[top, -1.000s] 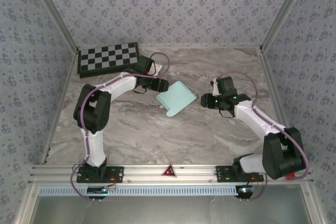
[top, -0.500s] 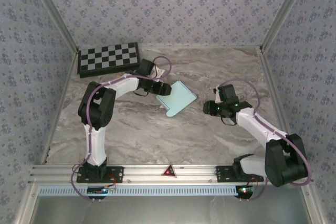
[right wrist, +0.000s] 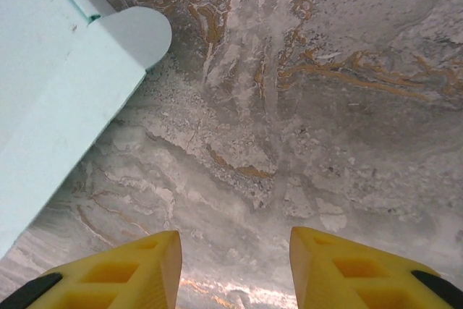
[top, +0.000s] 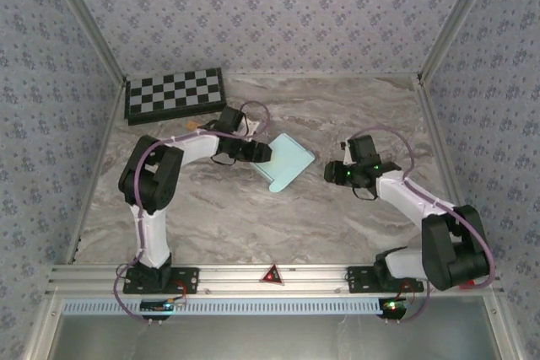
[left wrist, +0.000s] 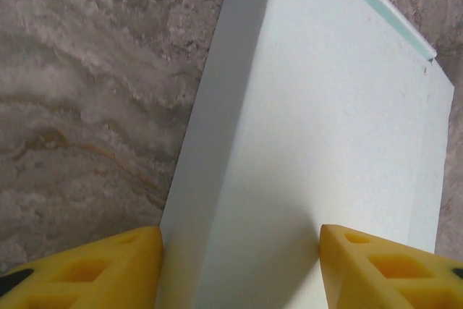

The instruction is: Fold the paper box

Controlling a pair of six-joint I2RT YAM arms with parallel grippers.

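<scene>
A: On the marbled table (top: pixel 337 217), what comes biggest after the top itself?

B: The checkerboard (top: pixel 175 94), in the far left corner, well apart from the work. Next is the paper box (top: pixel 284 160), lying flat near the table's middle, between the two arms.

A: How will it handle?

B: I judge it light, thin cardboard. It looks stiff along its creases, easily dented on the broad face, and likely to slide on this smooth top. Take it by an edge or a corner, not by pressing the middle.

A: And the claws?

B: The left gripper (left wrist: pixel 239 269) is at the box's left end with its fingers (left wrist: pixel 108 269) about half apart. One is against the box's side wall and the other is over its top face. Whether they pinch it, I cannot tell. The right gripper (right wrist: pixel 233 251) hangs over bare table just right of the box, jaws roughly half open, nothing between them.

A: Smallest thing?

B: A rounded tab (right wrist: pixel 134 30) at the box's near end, not yet tucked in. It seems a fair place to catch next.
</scene>
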